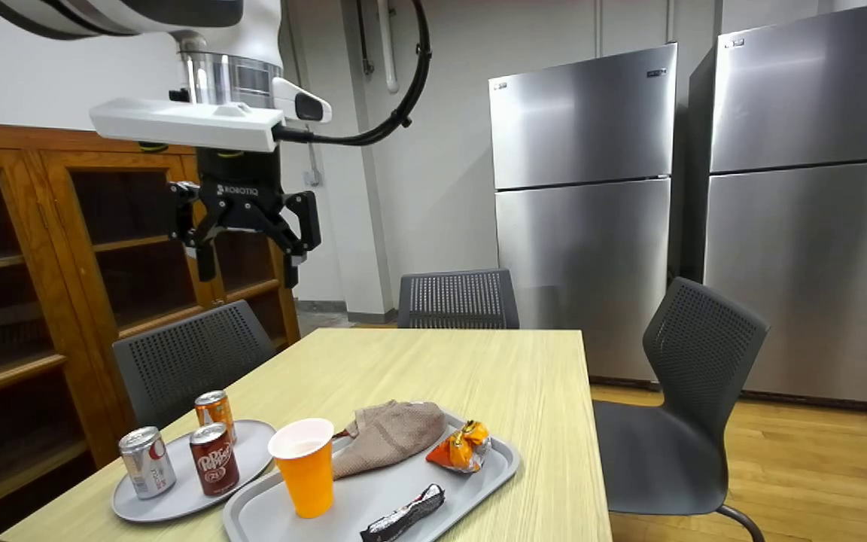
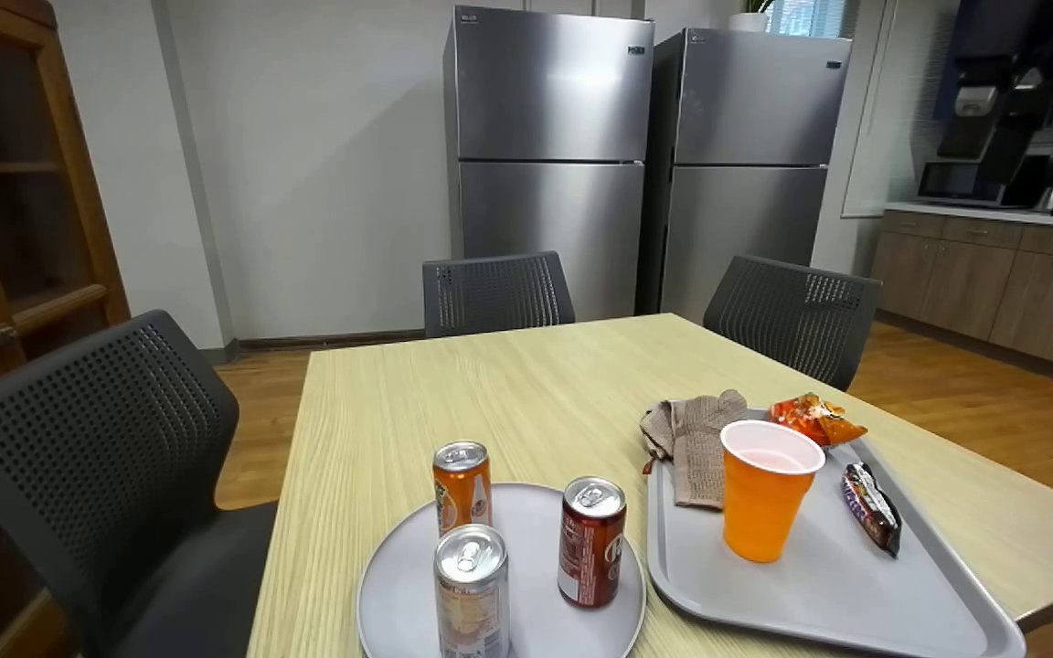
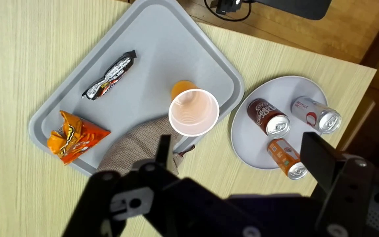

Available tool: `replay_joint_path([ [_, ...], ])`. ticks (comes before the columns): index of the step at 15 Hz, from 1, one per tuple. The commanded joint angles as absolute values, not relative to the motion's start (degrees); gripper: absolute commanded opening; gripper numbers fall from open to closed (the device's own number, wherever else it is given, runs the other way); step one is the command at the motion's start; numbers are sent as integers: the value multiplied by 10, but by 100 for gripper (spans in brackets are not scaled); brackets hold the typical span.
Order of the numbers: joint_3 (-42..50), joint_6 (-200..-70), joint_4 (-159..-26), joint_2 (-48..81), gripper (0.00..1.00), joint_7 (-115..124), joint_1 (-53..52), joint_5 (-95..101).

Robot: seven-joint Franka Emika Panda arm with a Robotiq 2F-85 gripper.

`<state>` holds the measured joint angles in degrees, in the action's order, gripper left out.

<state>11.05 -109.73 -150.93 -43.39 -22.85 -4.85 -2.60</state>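
Observation:
My gripper (image 1: 249, 269) is open and empty, high above the table, its fingers pointing down; it also shows in the wrist view (image 3: 237, 143). Part of it is dark at the upper right of an exterior view (image 2: 983, 128). Below, a grey tray (image 3: 189, 36) holds an orange cup (image 1: 307, 470) standing upright, a brown cloth (image 1: 396, 436), an orange snack bag (image 1: 463, 448) and a dark wrapped bar (image 1: 405, 515). Beside it, a round grey plate (image 2: 526, 512) holds a Dr Pepper can (image 2: 591, 544), an orange can (image 2: 462, 484) and a silver can (image 2: 472, 594), all upright. The gripper touches nothing.
The tray and plate stand on a light wooden table (image 1: 463, 369). Dark chairs (image 1: 682, 391) surround it. A wooden glass-door cabinet (image 1: 65, 301) stands behind the arm. Two steel refrigerators (image 2: 549, 119) stand by the wall. A counter (image 2: 974, 274) with a microwave is farther off.

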Motion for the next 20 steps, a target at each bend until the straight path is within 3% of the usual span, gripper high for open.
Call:
replay_joint_path([
  [1,87,-1121,-1516,-409,100,-212,-51,-39],
  [9,53,-1134,-1532,-371,100,-182,-54,-45],
  [20,10,-1259,-1568,-326,100,-107,-57,-58],
])
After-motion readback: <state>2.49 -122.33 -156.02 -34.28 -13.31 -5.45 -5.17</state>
